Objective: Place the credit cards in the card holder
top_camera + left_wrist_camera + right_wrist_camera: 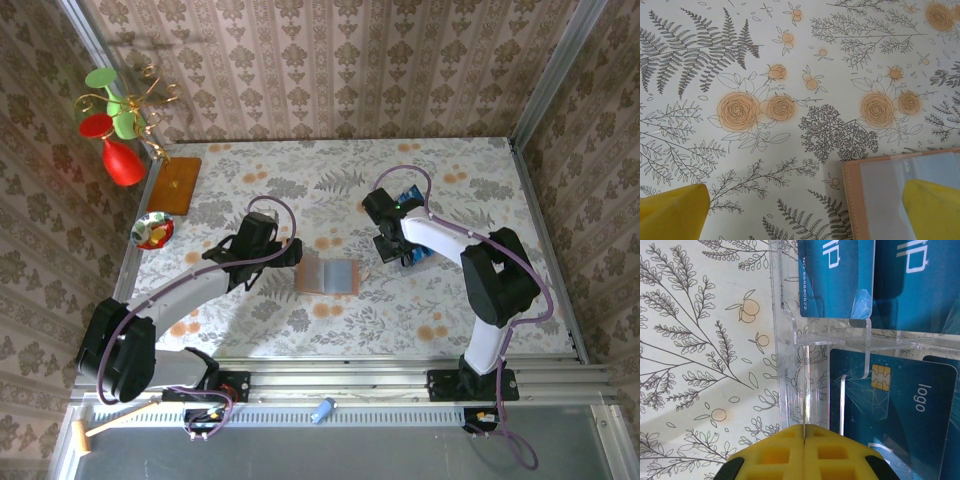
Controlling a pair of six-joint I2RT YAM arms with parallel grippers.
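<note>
Rack [788, 340] of clear plastic around credit cards [900, 412], right pincer [804, 434] closed beside it, left pincer [802, 200] agape

Brown card holder [327, 277] lies open flat; blue credit cards [837, 275] sit in clear rack [790, 340].

Floral-print surface [450, 190]. Far-left corner: orange-brown wooden board [176, 184], small bowl [138, 228] just nearer, contents too small to tell. Red and green ornament [120, 158] on a gold wire stand beside the board. Clear acrylic rack [790, 340] stands on the surface, right side. Small blue object [322, 410] on the front rail.
</note>
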